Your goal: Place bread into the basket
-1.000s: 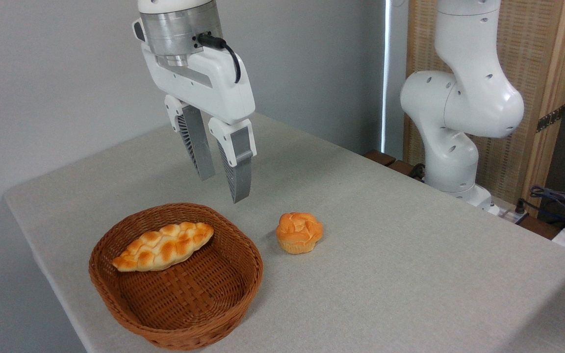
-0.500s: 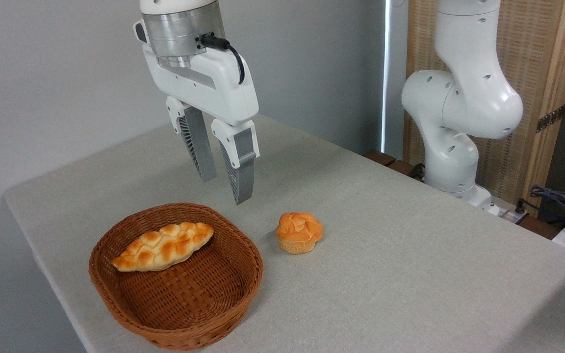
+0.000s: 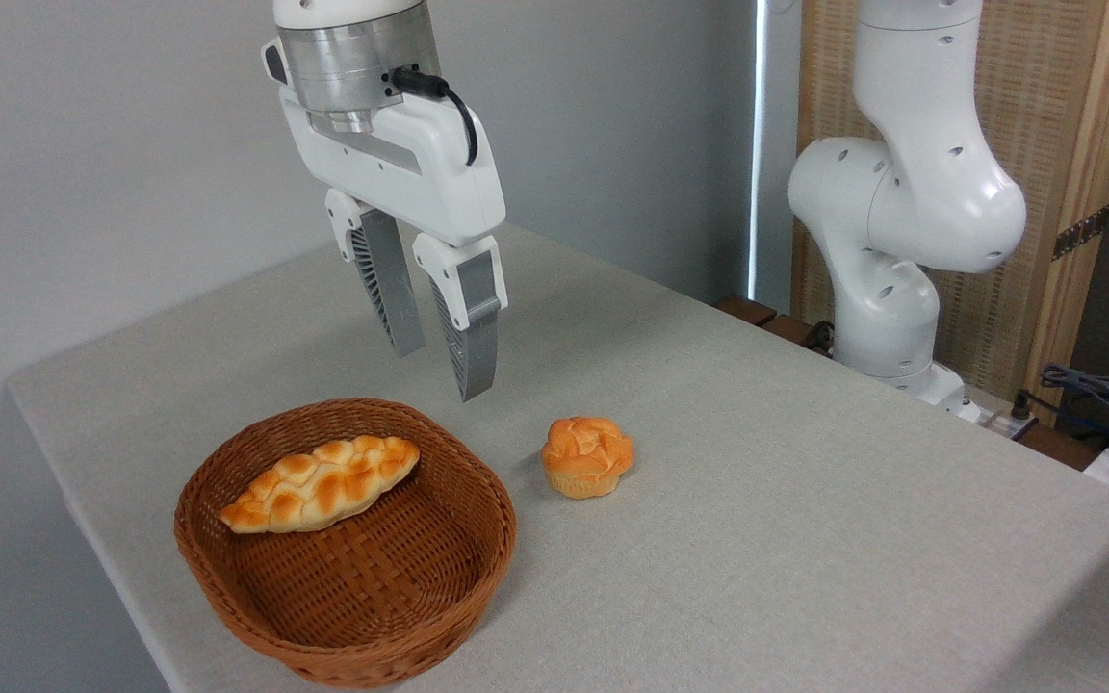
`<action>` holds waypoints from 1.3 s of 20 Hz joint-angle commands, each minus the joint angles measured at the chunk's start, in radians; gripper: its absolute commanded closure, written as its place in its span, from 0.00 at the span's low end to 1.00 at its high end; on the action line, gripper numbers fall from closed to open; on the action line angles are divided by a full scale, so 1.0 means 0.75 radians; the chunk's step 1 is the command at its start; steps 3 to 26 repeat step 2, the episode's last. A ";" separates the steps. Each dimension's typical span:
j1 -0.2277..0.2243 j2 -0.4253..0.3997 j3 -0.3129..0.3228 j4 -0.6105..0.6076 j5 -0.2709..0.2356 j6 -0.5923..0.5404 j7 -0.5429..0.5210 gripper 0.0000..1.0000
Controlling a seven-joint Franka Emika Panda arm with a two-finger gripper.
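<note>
From the fixed camera, the bread (image 3: 321, 484) lies inside the basket (image 3: 227, 587), leaning against the far-left wall with one pointed end up near the back rim and the other low toward the left side, so by the look of things the task is done. The gripper (image 3: 436, 371) hangs in the air above the basket's back-right rim, well clear of the loaf, its two fingers parted with a wide gap between the tips and nothing held. A small round bun (image 3: 587, 455) sits on the table (image 3: 805, 500) just to the right of the basket, apart from it. As for handling, the loaf looks light and fairly stiff, with a bumpy braided crust that should give the pads some purchase; whether it is real bread or a foam model cannot be told. If it needed taking up again, the sensible hold would be across its middle, the widest and most balanced part, closing on the pale sides, since the tapered ends would likely tip or slip out.
</note>
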 commanded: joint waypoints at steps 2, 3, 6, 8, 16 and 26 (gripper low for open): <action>-0.017 -0.014 0.023 -0.003 -0.001 -0.021 0.011 0.00; -0.017 -0.014 0.023 -0.003 -0.001 -0.021 0.011 0.00; -0.017 -0.014 0.023 -0.003 -0.001 -0.021 0.011 0.00; -0.017 -0.014 0.023 -0.003 -0.001 -0.021 0.011 0.00; -0.017 -0.014 0.023 -0.003 -0.001 -0.021 0.011 0.00; -0.017 -0.014 0.023 -0.003 -0.001 -0.021 0.011 0.00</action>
